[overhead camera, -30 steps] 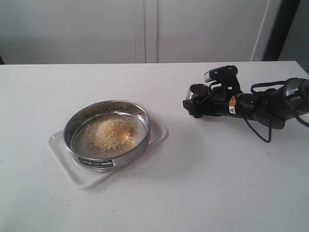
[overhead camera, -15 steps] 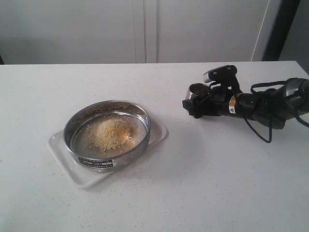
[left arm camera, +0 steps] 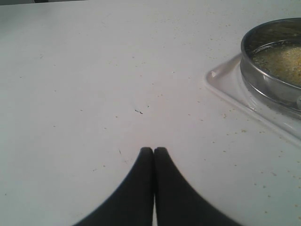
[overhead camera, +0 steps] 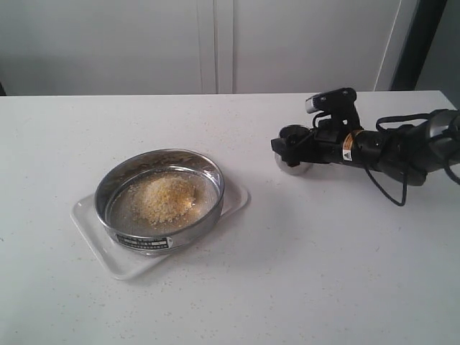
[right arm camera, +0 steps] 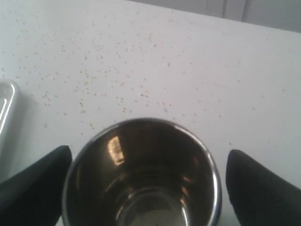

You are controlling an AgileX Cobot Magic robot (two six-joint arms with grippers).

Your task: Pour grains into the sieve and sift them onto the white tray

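1. A flat white desk with fine speckles (overhead camera: 323, 287) fills the foreground.
2. Behind it stand pale white wall panels (overhead camera: 108, 43) with vertical seams.
3. A dark slanted strip (overhead camera: 424, 36) sits at the far right.
4. The light is soft and even.

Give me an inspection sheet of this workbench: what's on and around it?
Surface: white speckled tabletop.
Job's things: wide round steel sieve sits on the shallow white rectangular tray; heap of yellow and off-white grains on its mesh.
Clutter: small shiny steel cup, upright, looks empty; stray granules dotted over the tabletop.
Grippers: right gripper open, black fingers either side of the cup; left gripper shut, empty, over bare tabletop beside the tray.
Cables: black cable loops off the right arm.
Surroundings: pale panelled wall behind; dark upright strip at far right.
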